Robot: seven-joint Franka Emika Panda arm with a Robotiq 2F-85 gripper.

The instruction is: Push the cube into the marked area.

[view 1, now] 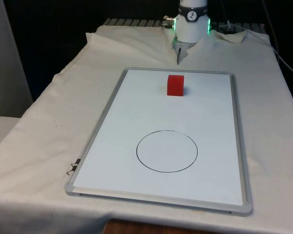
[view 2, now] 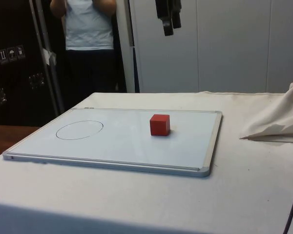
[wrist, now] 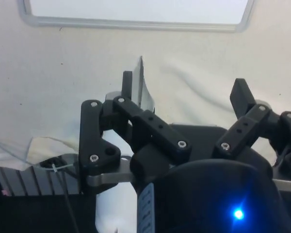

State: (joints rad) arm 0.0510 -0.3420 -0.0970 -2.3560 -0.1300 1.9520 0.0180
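Cube [view 1: 175,85] near whiteboard's [view 1: 112,146] far edge, circle [view 1: 167,151] apart; hand [wrist: 184,94] spread wide, empty.

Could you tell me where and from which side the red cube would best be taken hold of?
Probably from straight above, closing on two opposite vertical faces of the red cube. It sits flat and upright on the whiteboard, apart from the drawn circle, with every side free. In the wrist view the tool is open.

The gripper [wrist: 184,92] is matte black, its two fingers [wrist: 242,94] built from jointed bars pinned with silver screws. Beyond the whiteboard [view 1: 237,146], the arm's white cylindrical base [view 1: 192,24] carries a black band and green lights.
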